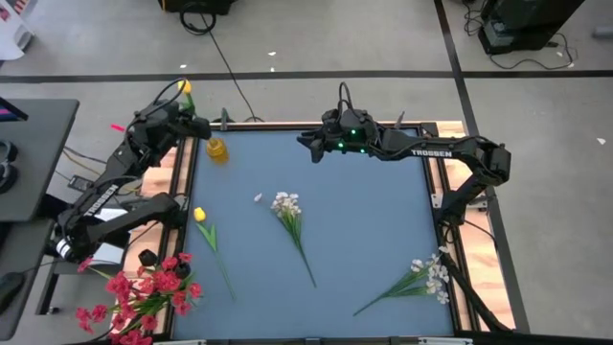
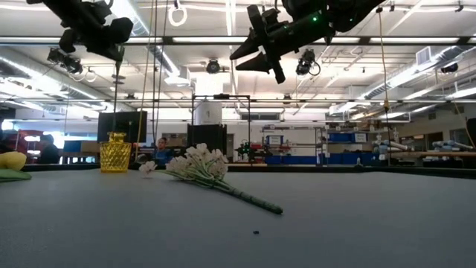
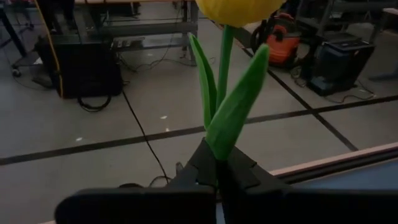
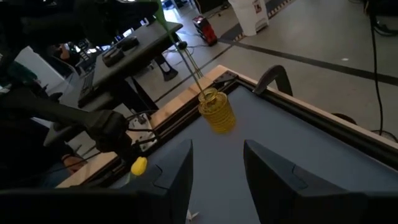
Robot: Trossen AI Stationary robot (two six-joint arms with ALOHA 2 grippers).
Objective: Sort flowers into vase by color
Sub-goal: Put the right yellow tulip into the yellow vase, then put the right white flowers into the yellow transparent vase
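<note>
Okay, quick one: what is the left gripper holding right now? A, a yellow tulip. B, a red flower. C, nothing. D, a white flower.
A: the left gripper is shut on the stem of a yellow tulip, held above the yellow vase at the table's far left corner, while the white sprigs and red flowers lie on the table.

yellow tulip (image 3: 239, 7) stem in vase (image 1: 217, 150)

Flowers (image 1: 290, 213), vase (image 1: 217, 150) on table (image 1: 364, 230)
</note>
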